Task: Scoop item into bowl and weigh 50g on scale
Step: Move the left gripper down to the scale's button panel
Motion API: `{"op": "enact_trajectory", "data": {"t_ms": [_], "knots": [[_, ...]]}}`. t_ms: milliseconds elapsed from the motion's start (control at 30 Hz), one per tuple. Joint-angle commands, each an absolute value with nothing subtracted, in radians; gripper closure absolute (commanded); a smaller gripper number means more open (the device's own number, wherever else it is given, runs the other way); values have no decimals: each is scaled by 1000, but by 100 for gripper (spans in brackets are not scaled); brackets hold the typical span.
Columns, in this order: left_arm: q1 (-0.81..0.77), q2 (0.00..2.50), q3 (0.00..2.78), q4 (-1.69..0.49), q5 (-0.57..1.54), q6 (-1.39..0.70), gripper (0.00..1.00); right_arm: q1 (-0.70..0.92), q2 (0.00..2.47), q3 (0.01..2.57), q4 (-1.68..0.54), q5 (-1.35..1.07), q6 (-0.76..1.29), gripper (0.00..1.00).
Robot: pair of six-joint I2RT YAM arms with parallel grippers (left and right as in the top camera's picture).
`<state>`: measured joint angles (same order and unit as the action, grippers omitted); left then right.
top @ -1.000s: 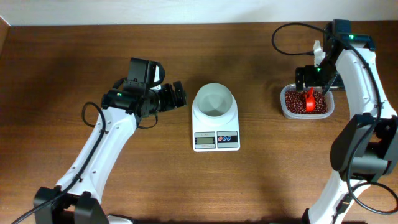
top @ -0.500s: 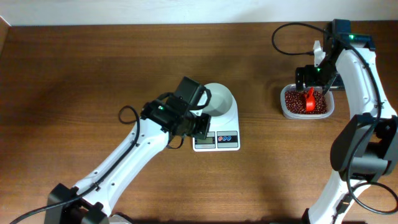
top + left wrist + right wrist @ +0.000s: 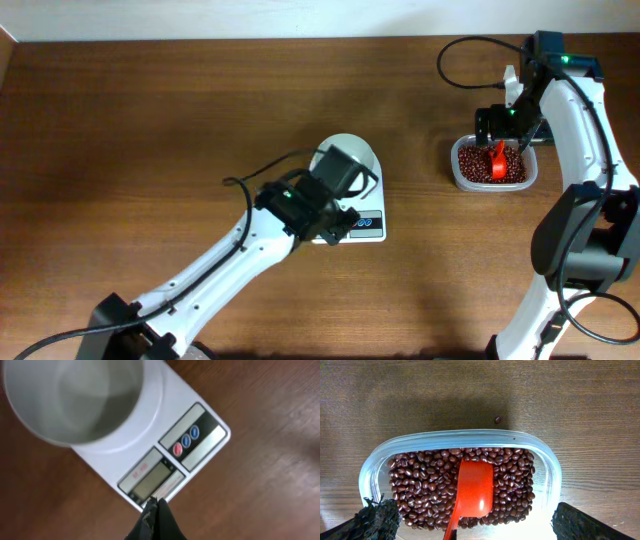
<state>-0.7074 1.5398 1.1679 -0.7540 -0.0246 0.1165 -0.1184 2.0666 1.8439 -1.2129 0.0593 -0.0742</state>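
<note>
The white bowl (image 3: 75, 400) stands empty on the white scale (image 3: 172, 407). My left gripper (image 3: 156, 502) is shut with nothing in it, its tips just over the scale's front edge by the grey display (image 3: 150, 477). From overhead, the left gripper (image 3: 335, 225) covers that display and part of the bowl (image 3: 358, 152). The reddish-brown beans (image 3: 420, 480) fill a clear tub (image 3: 547, 467), with a red scoop (image 3: 476, 487) lying on them. My right gripper (image 3: 472, 505) hangs open above the tub, holding nothing; overhead shows the right gripper (image 3: 497, 128) at the far right.
A red button (image 3: 177, 449) and two blue buttons (image 3: 190, 436) sit beside the display. One stray bean (image 3: 497, 419) lies on the wooden table in front of the tub. The left arm stretches diagonally from the table's front left to the scale (image 3: 372, 225).
My left arm has swung from left of the scale over to its front edge, and its gripper has gone from open to shut. The right arm has not moved.
</note>
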Motion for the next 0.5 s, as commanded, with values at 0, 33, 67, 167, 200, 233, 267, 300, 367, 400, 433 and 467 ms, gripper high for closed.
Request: {"op": "enact_trajectory", "data": {"t_ms": [0,33,67,167,200,233,267,300,367,400,433,467], "knots": [[-771,1563,1162,-692,-117,257,100,-126,2077,1851,-1210,49,-63,1],[-788,1585,1162,-668,-138,283,100,-126,2077,1851,-1210,49,-63,1],[-799,1611,1162,-646,-172,305,100,-126,2077,1851,-1210,50,-63,1],[-833,1692,1162,-587,-326,344,100,-126,2077,1851,-1210,49,-63,1],[-857,1716,1162,-583,-432,343,100,-126,2077,1851,-1210,49,-63,1],[-887,1746,1162,-583,-553,343,100,-126,2077,1851,-1210,50,-63,1],[-896,1766,1162,-579,-590,343,100,-126,2077,1851,-1210,49,-63,1],[-901,1794,1162,-566,-587,343,100,-126,2077,1851,-1210,50,-63,1],[-910,1842,1162,-543,-584,356,100,-126,2077,1851,-1210,49,-63,1],[-915,1849,1162,-543,-585,359,100,-126,2077,1851,-1210,49,-63,1],[-930,1850,1162,-539,-580,361,100,-126,2077,1851,-1210,49,-63,1],[-942,1850,1162,-535,-559,362,100,-126,2077,1851,-1210,49,-63,1]]}}
